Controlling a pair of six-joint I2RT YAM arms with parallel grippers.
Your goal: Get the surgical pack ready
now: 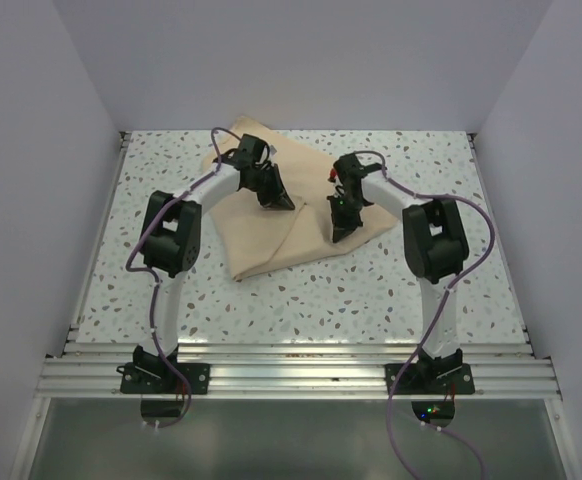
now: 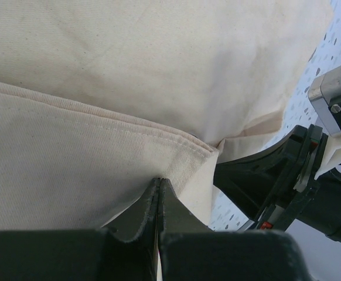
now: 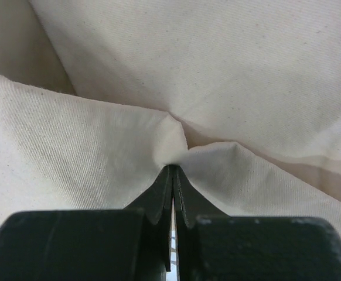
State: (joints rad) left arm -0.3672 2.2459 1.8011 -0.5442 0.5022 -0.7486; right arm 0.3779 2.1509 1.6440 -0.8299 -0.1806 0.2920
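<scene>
top external shows a speckled table [image 1: 371, 290], pale walls [image 1: 301, 60], and left fingers [image 2: 142, 215] and right fingers [image 3: 157, 198] seemingly pinching the tan sheet [image 1: 261, 245].

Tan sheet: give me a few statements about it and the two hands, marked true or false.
1. The right hand pinches the tan sheet, puckering it. True.
2. The left hand is wide open. False: it is closed at the sheet's hemmed edge.
3. The sheet lies flat in a single spread layer. False: it is folded over itself, layers overlapping.
4. The sheet rests on a speckled table. True.
</scene>
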